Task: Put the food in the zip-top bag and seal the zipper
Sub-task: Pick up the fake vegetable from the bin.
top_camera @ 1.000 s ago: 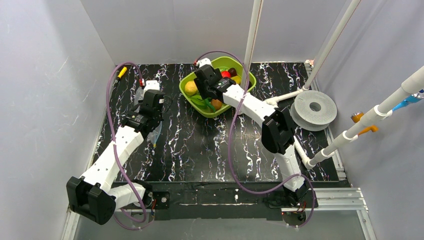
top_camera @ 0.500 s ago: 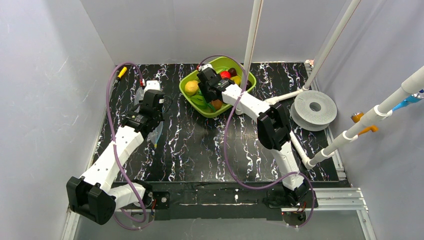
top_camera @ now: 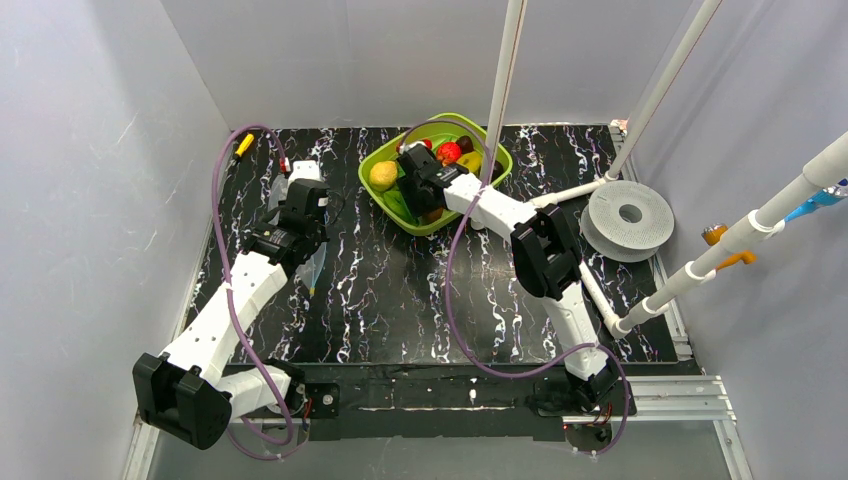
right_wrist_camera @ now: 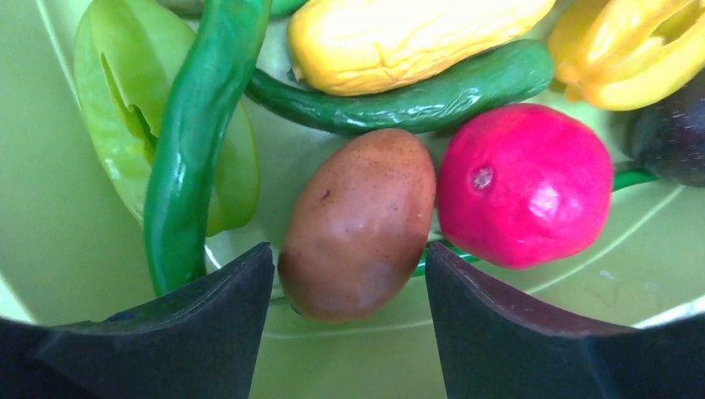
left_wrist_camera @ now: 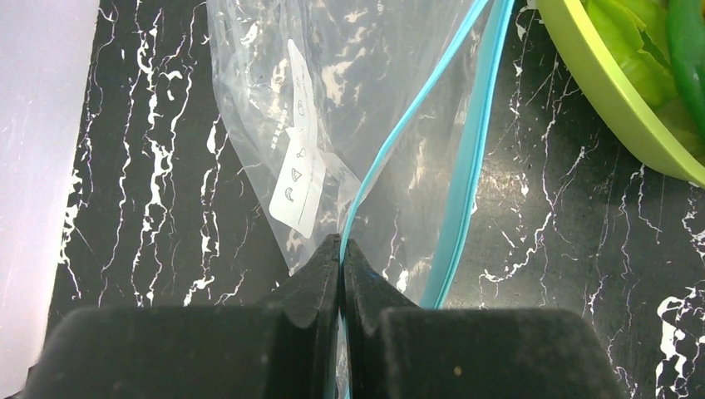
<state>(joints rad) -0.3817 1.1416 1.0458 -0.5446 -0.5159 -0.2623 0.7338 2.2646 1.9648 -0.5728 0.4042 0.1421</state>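
Here, left gripper (left_wrist_camera: 341,249): fingers pressed together, pinching the edge of the zip-top bag (left_wrist_camera: 332,100) where a teal strand runs in between them
Zip-top bag: hanging from the left gripper over the black marbled table (left_wrist_camera: 166,166), white label (left_wrist_camera: 298,179) uppermost
Zipper (left_wrist_camera: 470,166): its two teal strands are seen parted, mouth towards the green tray (left_wrist_camera: 607,91)
Right gripper (right_wrist_camera: 347,253): fingers spread, lowered into the tray on either side of a brown food piece (right_wrist_camera: 362,220)
Other food: red piece (right_wrist_camera: 524,183) touching the brown one, long green pod (right_wrist_camera: 199,141) on the other side, all held in the tray

Right tool (top_camera: 424,198) inside green tray (top_camera: 499,152)
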